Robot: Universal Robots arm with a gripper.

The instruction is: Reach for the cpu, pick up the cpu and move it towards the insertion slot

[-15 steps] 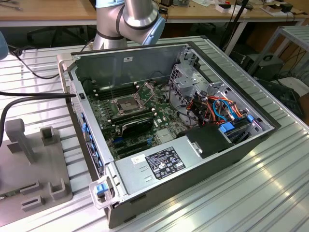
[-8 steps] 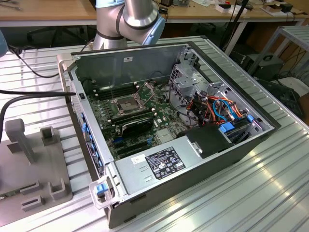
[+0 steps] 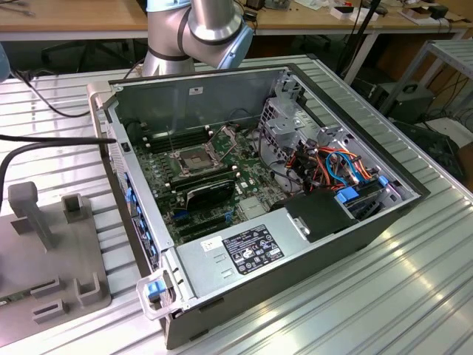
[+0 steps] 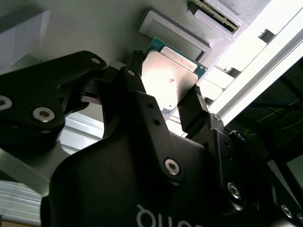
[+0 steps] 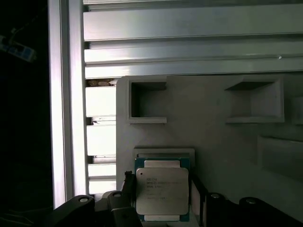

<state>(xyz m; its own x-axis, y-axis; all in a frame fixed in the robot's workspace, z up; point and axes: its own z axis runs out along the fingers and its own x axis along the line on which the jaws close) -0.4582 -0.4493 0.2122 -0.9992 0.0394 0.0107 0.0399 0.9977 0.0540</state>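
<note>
The cpu (image 4: 171,78) is a flat square chip with a pale metal lid and green edge. In both wrist views it sits between the black fingers of my gripper (image 4: 164,90), which is shut on its two opposite edges. It hangs just off a raised square pocket (image 5: 164,152) of the grey holder plate (image 5: 213,137); the cpu (image 5: 161,191) and gripper (image 5: 162,188) overlap the pocket's rim. In the exterior view the insertion slot (image 3: 194,159) lies on the motherboard inside the open computer case, its metal retention frame (image 3: 222,137) hinged up.
The grey holder plate (image 3: 44,251) with upright blocks lies at the exterior view's left of the case (image 3: 295,244). The arm's base (image 3: 199,29) stands behind the case. A black expansion card (image 3: 211,191), coloured cables (image 3: 332,166) and a drive cage (image 3: 284,122) crowd the case.
</note>
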